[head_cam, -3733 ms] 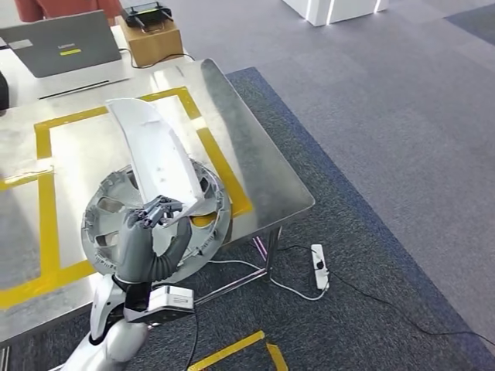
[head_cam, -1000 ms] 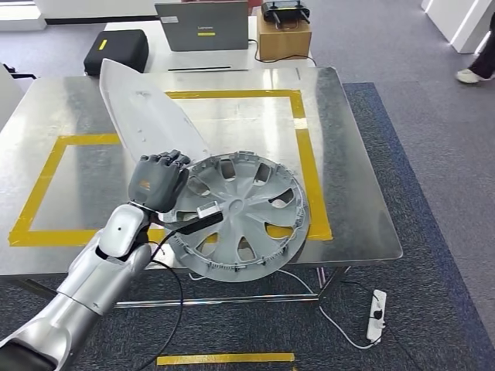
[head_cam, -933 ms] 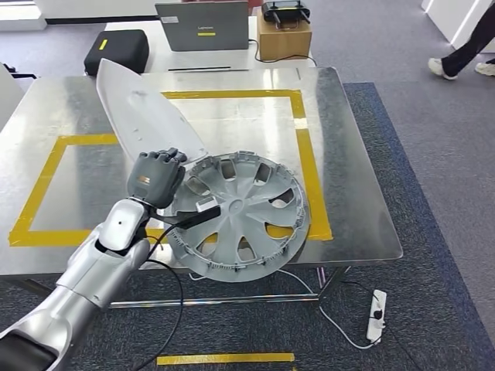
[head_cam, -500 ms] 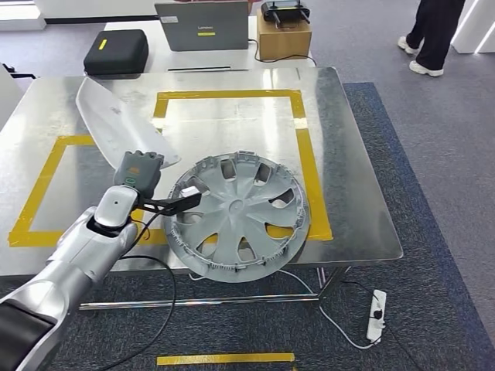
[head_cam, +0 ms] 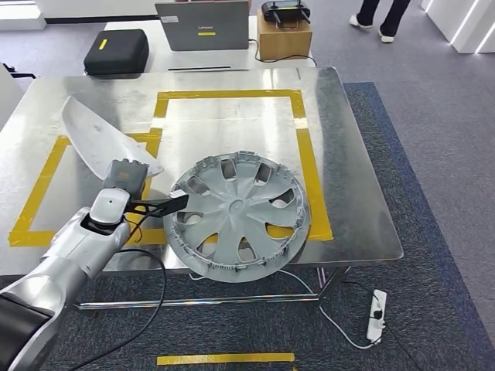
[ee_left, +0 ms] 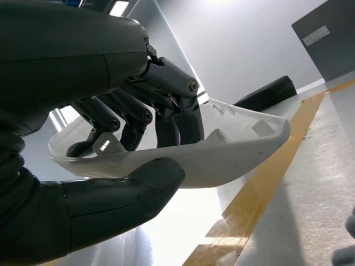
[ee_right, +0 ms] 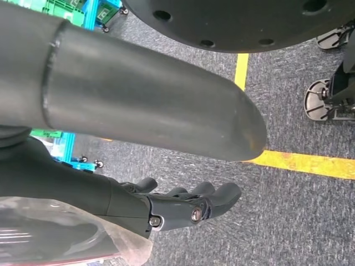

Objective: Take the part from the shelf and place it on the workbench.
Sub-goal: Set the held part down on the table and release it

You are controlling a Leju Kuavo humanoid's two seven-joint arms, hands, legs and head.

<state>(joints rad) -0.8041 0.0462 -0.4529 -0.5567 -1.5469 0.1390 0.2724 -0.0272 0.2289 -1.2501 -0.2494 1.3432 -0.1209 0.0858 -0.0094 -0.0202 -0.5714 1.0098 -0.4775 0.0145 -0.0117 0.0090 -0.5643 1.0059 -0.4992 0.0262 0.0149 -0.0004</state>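
Gripping the white curved part (head_cam: 96, 137) by its near end, the left hand (head_cam: 124, 179) clamped thumb under and fingers over it, just left of the grey wheel cover (head_cam: 237, 216). The right hand (ee_right: 184, 206) hung loosely extended, holding nothing. Yellow tape (head_cam: 312, 170) framed the steel workbench (head_cam: 350, 193); beyond it stood a laptop (head_cam: 203, 25).

Bare steel of the silver metal workbench (head_cam: 344, 193) lies open inside the yellow tape rectangle (head_cam: 309, 166), beyond the grey plastic wheel cover (head_cam: 237, 216). That cover fills the near middle edge, overhanging it. The long white curved plastic panel (head_cam: 96, 139) crosses the tape's left part, low over the surface.
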